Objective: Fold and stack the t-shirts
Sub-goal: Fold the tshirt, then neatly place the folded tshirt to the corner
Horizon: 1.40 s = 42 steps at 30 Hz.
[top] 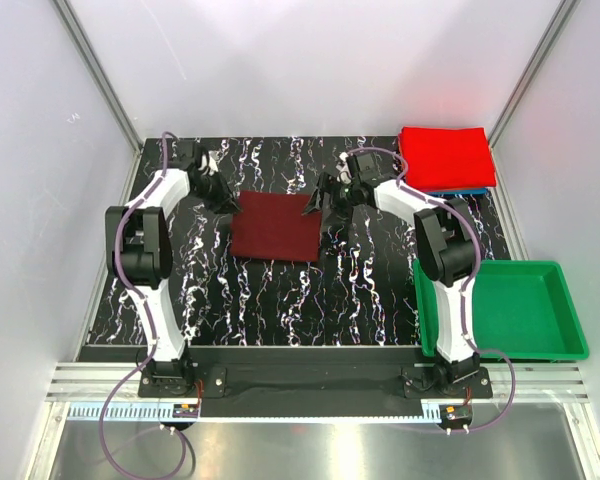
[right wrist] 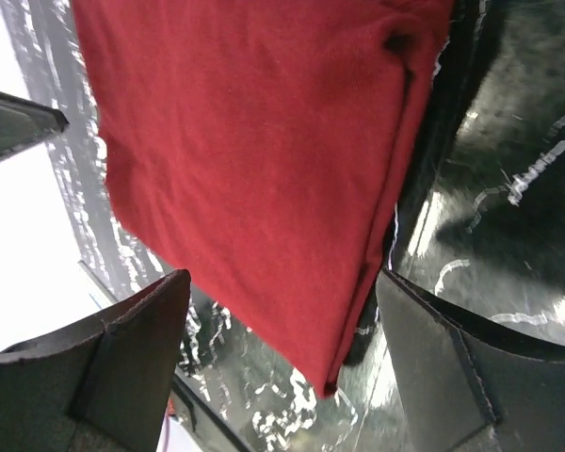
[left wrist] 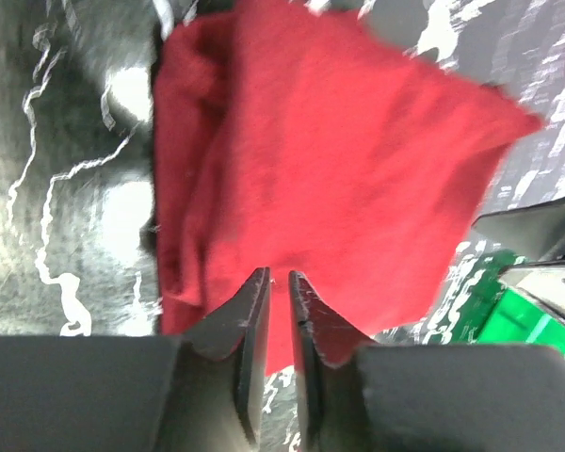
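Observation:
A dark maroon t-shirt lies folded into a flat rectangle in the middle of the table. My left gripper hovers at its far left corner. In the left wrist view the jaws stand a narrow slit apart with nothing between them, and the maroon cloth lies beyond the tips. My right gripper is at the far right corner, wide open, with the shirt's corner lying below and between its fingers, untouched. A bright red folded t-shirt rests on a blue one at the back right.
A green plastic tray sits at the near right beside the right arm's base; it also shows in the left wrist view as the green tray. The black marbled tabletop is bounded by white walls and metal frame posts.

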Tool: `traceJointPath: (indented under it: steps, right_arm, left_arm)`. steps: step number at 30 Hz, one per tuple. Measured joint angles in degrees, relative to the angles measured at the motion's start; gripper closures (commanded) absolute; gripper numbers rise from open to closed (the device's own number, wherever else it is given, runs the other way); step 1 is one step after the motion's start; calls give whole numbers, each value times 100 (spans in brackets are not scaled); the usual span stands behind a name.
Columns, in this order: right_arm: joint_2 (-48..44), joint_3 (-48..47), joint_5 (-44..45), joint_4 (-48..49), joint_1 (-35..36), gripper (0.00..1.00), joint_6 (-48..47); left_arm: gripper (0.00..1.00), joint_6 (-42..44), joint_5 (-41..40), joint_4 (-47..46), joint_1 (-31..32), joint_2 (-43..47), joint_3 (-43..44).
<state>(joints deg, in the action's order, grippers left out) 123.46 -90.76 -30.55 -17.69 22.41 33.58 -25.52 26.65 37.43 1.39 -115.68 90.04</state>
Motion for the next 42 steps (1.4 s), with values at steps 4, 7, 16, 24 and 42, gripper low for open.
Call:
traceJointPath:
  steps: [4,7,16,24,42]
  right_arm:
    - [240,-9,131,79,118,13,-61]
    - [302,-9,175,120,140,13,-70]
    - [302,72,116,326,160,17,-114]
    - [299,448,-227,925,162,35,-26]
    - [304,883,-240,1613,20,63,527]
  left_arm:
    - [88,0,-153,22,2,-164,-249]
    - [89,2,-232,17,2,-361,-308]
    - [91,-22,-308,42,2,-527,-275]
    - [91,-155,-337,240,2,-636,-85]
    - [93,-538,-291,435,153,-925,328]
